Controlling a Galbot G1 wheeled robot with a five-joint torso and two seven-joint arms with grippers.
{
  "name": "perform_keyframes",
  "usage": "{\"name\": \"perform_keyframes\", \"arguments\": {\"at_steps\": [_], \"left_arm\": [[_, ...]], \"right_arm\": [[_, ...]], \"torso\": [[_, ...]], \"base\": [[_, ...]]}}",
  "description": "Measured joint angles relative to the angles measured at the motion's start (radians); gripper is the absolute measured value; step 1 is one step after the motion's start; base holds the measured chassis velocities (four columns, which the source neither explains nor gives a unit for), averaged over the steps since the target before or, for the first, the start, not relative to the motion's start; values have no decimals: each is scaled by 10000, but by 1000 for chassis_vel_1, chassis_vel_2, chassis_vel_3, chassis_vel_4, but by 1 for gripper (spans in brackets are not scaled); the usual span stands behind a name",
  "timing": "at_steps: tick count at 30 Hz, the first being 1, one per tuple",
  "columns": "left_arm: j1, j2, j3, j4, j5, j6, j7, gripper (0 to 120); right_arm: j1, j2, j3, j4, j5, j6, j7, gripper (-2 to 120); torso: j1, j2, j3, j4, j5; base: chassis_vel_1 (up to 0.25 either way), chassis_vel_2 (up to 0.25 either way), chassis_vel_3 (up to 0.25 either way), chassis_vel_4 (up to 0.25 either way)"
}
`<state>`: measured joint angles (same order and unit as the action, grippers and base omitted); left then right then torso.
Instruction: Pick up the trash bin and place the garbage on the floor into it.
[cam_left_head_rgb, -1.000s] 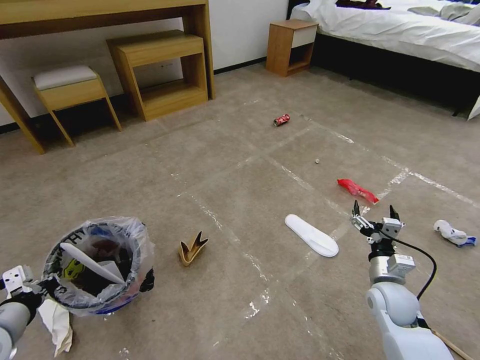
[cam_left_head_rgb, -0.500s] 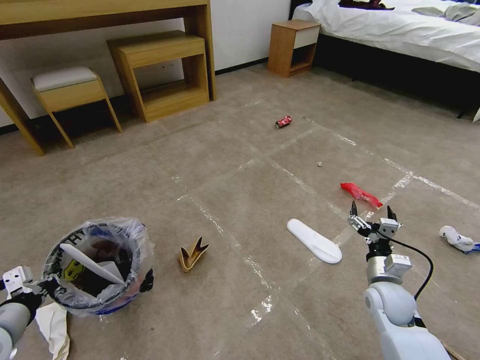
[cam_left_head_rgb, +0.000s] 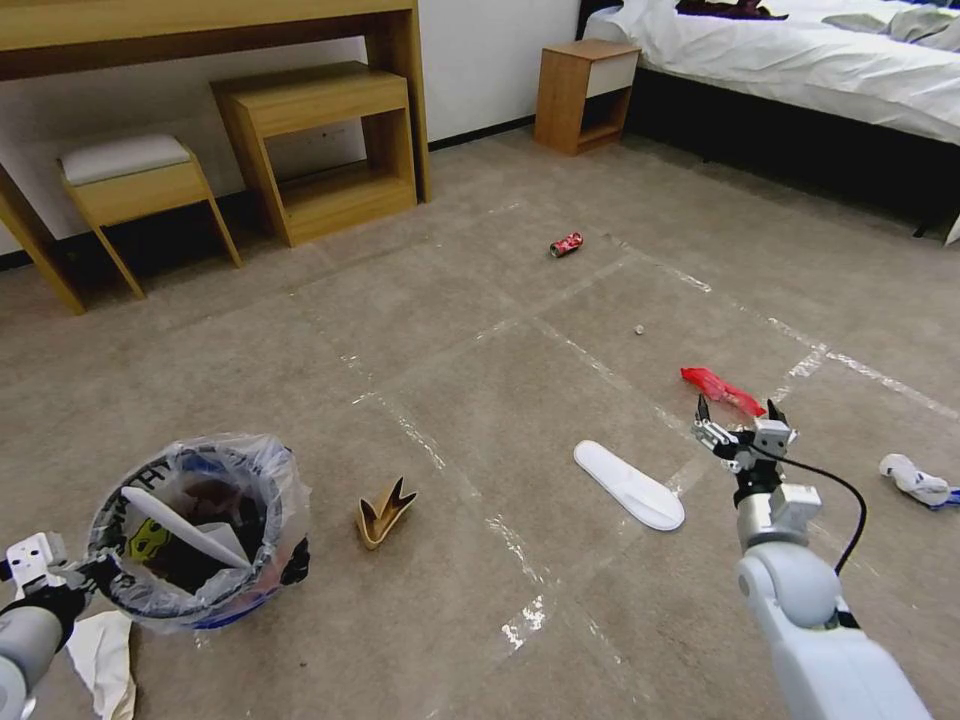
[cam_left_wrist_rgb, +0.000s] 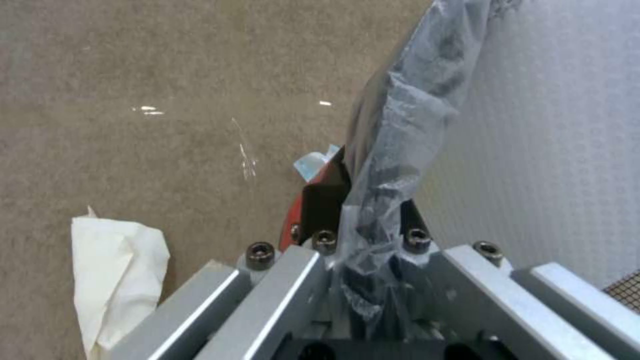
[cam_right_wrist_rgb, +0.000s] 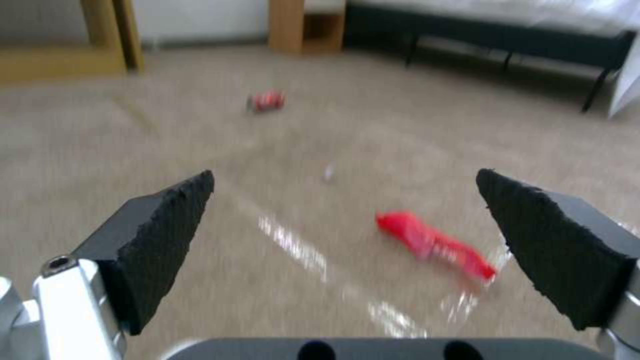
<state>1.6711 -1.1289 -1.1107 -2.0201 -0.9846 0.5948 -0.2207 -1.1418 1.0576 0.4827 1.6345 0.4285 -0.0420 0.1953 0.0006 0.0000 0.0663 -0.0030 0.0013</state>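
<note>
left hand (cam_left_wrist_rgb: 363, 250) pinching crinkly-lined bin (cam_left_head_rgb: 195, 530) rim | right hand (cam_left_head_rgb: 737, 420) spread short of crumpled red wrapper (cam_left_head_rgb: 722, 389)

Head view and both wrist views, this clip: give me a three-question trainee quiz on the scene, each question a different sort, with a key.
1. True or false: the right gripper is open.
2. What does the left gripper clamp? A) white slipper B) trash bin rim with its liner C) torn tan carton
3. Fill in: the litter lying between the right gripper's fingertips in the right wrist view is the red ____.

Key: 1 true. 2 B. 3 wrapper.
</note>
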Motion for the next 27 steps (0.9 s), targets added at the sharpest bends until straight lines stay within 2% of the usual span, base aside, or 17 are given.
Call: {"name": "perform_keyframes", "arguments": {"at_steps": [8, 9, 12, 13, 16, 17, 19, 27], "left_arm": [[-37, -53, -1, -9, 42, -17, 14, 1], [-37, -53, -1, -9, 42, -17, 14, 1], [-133, -56, 113, 82, 83, -27, 28, 1], [-133, -56, 113, 82, 83, -27, 28, 1], [-187, -32, 189, 151, 107, -38, 47, 1], [-187, -32, 189, 151, 107, -38, 47, 1], [-183, -31, 201, 187, 129, -69, 89, 1], [-113, -39, 207, 303, 201, -190, 234, 1]], "right_arm": [[1032, -945, -1635, -1073, 614, -2310, 141, 100], [1032, -945, -1635, -1073, 614, -2310, 141, 100], [1441, -1098, -2528, -1847, 685, -3333, 67, 100], [1441, -1098, -2528, -1847, 685, -3333, 67, 100], [1835, -1090, -3110, -2451, 646, -4499, -98, 100], [1835, -1090, -3110, -2451, 646, -4499, -98, 100], [2225, -993, -3500, -2856, 510, -5713, -345, 100], [2748, -703, -3999, -4127, -856, -5495, -1054, 100]], "torso": [[1, 0, 0, -1, -1], [1, 0, 0, -1, -1], [1, 0, 1, -1, 0], [1, 0, 1, -1, 0], [0, 0, 1, -3, 1], [0, 0, 1, -3, 1], [1, 0, 0, 0, -2], [1, 0, 0, 1, -1]], "base": [[0, 0, 0, 0], [0, 0, 0, 0], [0, 0, 0, 0], [0, 0, 0, 0], [0, 0, 0, 0], [0, 0, 0, 0], [0, 0, 0, 0], [0, 0, 0, 0]]}}
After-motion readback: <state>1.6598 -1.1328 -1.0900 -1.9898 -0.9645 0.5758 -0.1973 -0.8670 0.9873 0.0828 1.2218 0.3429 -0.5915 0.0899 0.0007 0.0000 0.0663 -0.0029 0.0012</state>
